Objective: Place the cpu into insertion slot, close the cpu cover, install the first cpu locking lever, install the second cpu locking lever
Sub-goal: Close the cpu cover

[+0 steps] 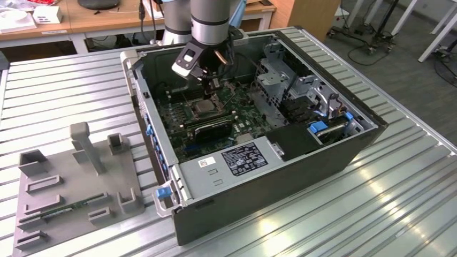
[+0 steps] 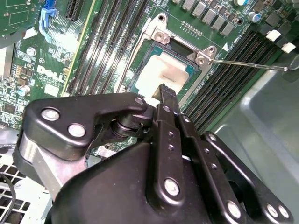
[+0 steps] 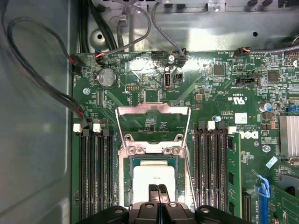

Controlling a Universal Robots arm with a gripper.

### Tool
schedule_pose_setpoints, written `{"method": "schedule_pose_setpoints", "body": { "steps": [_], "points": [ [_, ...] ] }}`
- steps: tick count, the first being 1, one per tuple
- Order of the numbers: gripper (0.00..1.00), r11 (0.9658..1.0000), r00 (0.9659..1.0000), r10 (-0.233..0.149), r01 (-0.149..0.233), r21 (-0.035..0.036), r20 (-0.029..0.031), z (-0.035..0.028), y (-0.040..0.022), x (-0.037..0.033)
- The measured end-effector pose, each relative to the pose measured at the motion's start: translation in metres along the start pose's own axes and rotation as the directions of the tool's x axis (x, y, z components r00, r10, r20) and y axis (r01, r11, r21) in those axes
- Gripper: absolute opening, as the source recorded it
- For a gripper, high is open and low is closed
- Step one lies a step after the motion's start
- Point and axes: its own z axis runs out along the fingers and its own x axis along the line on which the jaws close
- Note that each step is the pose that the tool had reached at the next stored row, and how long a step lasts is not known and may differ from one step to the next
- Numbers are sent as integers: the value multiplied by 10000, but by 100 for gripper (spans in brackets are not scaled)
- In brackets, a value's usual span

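Jaws of the gripper (image 3: 157, 187) are pinched together with nothing between them, tips over the cpu (image 3: 142, 179) lying in the insertion slot (image 3: 123, 179). The cpu cover (image 3: 153, 110) stands swung open.

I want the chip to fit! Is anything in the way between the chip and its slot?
Nothing visible is in the way. The cpu lies in the insertion slot, with the gripper right above it. The cpu cover is swung open, off the slot.
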Motion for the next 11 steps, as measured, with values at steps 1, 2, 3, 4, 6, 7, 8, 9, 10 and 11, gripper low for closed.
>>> {"method": "schedule_pose_setpoints", "body": {
  "steps": [1, 2, 3, 4, 6, 7, 8, 9, 10, 11],
  "points": [
    [11, 10000, 10000, 0, 0, 0, 0, -10, 1, 1],
    [11, 10000, 10000, 0, 0, 0, 0, -22, 1, 1],
    [11, 10000, 10000, 0, 0, 0, 0, -35, 1, 1],
    [11, 10000, 10000, 0, 0, 0, 0, -49, 2, 2],
    [11, 10000, 10000, -1, 1, 1, -1, -78, 3, 3],
    [11, 10000, 10000, 0, 0, 1, 0, -92, 3, 4],
    [11, 10000, 10000, 0, 0, 0, 1, -105, 4, 4],
    [11, 10000, 10000, -1, 1, 1, 2, -118, 4, 5],
    [11, 10000, 10000, 0, 0, 1, 0, -129, 5, 5],
    [11, 10000, 10000, 0, 0, 1, 0, -139, 5, 6]
  ]
}}
